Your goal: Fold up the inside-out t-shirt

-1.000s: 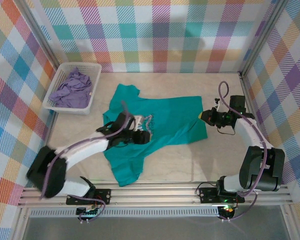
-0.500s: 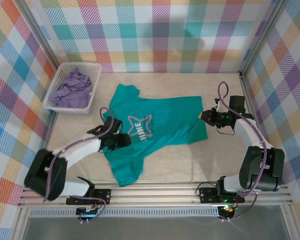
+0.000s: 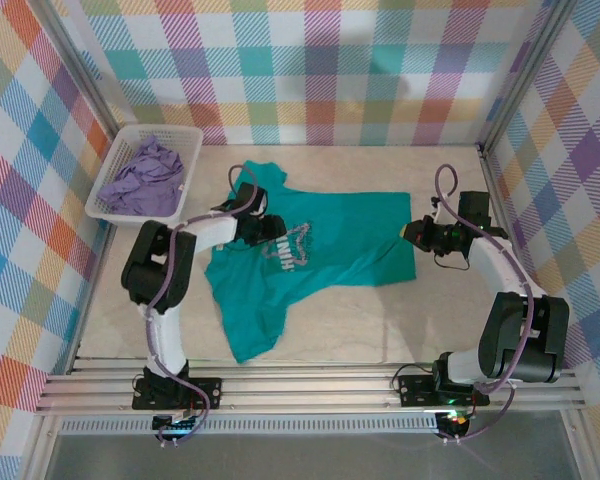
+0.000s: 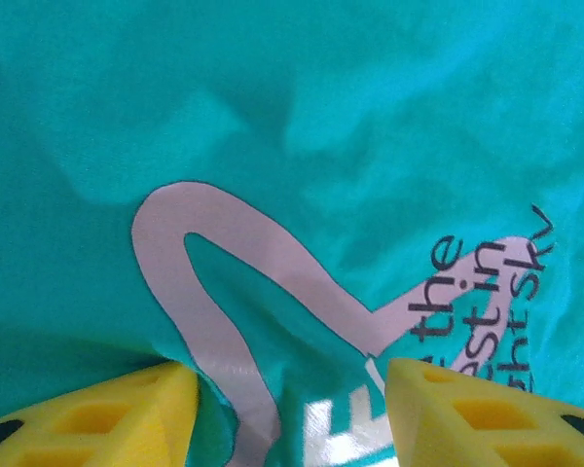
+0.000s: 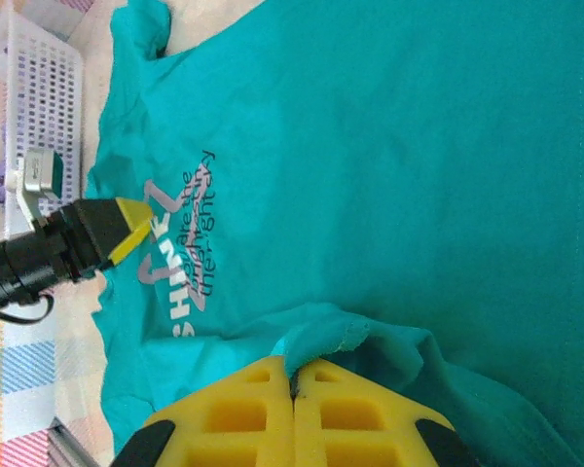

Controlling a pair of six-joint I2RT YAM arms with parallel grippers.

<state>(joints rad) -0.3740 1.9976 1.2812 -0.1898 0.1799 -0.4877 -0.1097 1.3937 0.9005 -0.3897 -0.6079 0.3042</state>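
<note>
Hanging the left end effector [image 3: 275, 233] half-open and empty over the printed chest of the t-shirt [image 3: 340, 235], spread flat on the bench [image 3: 380, 320]. Pinching its right hem in the closed right end effector [image 3: 410, 232]. Leaving bare bench nearside, crowding only toward the far-left basket [image 3: 140, 218].

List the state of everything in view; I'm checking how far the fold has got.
t-shirt: spread flat, print up, not folded.
left gripper: open, low over the print.
right gripper: shut on the t-shirt's hem.
basket: upright, holding the garment.
garment: crumpled in the basket.
</note>
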